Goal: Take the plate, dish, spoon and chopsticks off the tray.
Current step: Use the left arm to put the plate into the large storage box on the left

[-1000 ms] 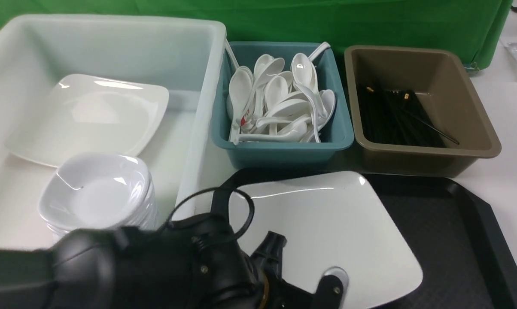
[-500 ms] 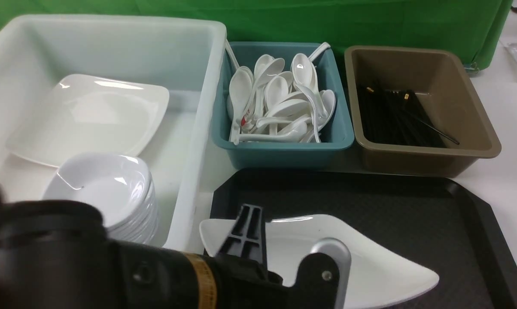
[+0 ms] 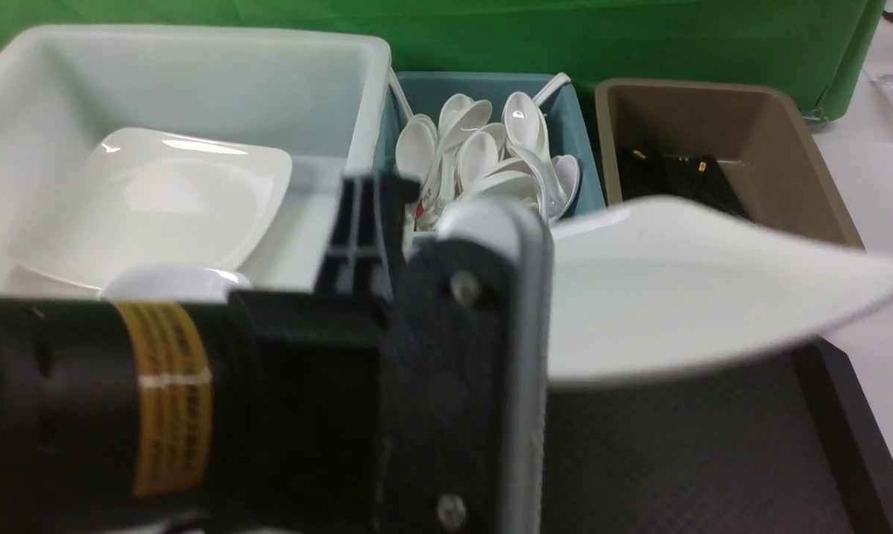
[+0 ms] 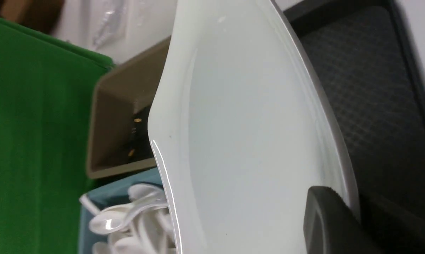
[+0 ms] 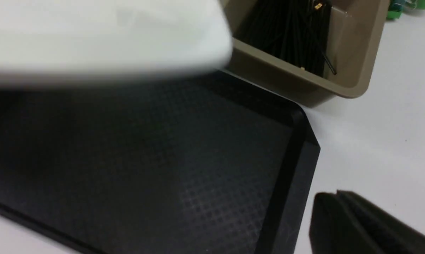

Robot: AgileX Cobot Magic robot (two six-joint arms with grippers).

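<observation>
My left gripper (image 3: 432,230) is shut on the near-left edge of the large white square plate (image 3: 684,289) and holds it in the air, above the black tray (image 3: 676,452) and in front of the teal and brown tubs. In the left wrist view one finger (image 4: 325,215) lies on the plate's upper face (image 4: 240,123), and the other is under its rim. The tray's visible surface (image 5: 145,158) is bare. My right gripper (image 5: 336,201) is shut and empty over the white table, beside the tray's right edge. The plate's underside (image 5: 103,35) shows blurred there.
A white tub (image 3: 194,74) at the left holds another square plate (image 3: 150,200) and a stack of small dishes (image 3: 172,280). The teal tub (image 3: 587,148) holds several white spoons (image 3: 483,156). The brown tub (image 3: 788,148) holds black chopsticks (image 3: 676,170). A green cloth hangs behind.
The left gripper has lifted the plate off the tray, from low at the front up to tub height. The left arm has risen and now fills the lower left of the front view.
</observation>
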